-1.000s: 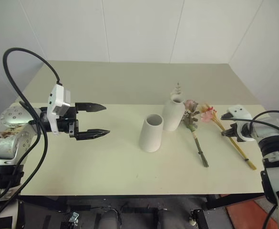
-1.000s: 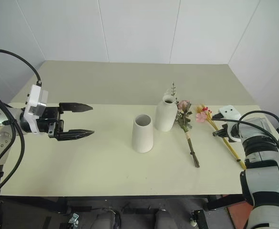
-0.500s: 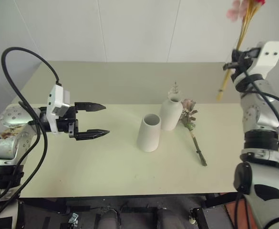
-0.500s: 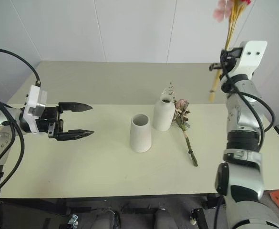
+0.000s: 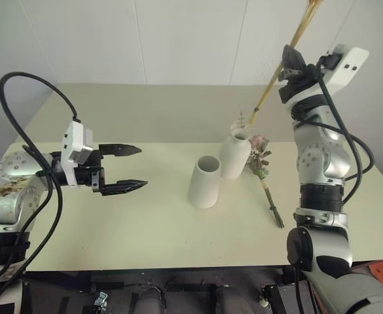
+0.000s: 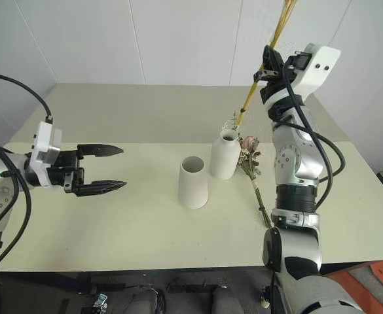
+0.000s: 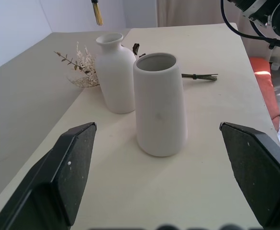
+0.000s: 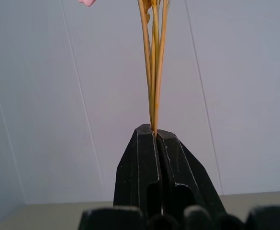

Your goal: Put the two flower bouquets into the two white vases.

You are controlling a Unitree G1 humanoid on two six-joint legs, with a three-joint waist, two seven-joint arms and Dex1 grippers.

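Right pincer [image 6: 264, 70]: raised above the narrow-necked matte white bottle vase [image 5: 236, 154], clamped on the slim bouquet's straw-yellow stems [image 8: 153, 67].
Stem ends [image 7: 97, 12]: hanging over that vase's mouth, seemingly not inside.
Left pincer [image 5: 133, 169]: fingers apart, empty, well left of the bottle vase.
Wide-mouthed white cylinder vase [image 5: 203, 182]: just beside the bottle vase, nearer the left pincer.
Bushy pink-rose bouquet [image 5: 264, 173]: lying on the pale surface [image 5: 165, 222], against the bottle vase's right side.

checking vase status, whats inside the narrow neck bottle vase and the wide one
The wide cylinder vase shows a bare inner wall at its mouth; its bottom is hidden. The bottle vase mouth looks dark, its inside hidden. The slim bouquet's stem ends hang above it, not in.
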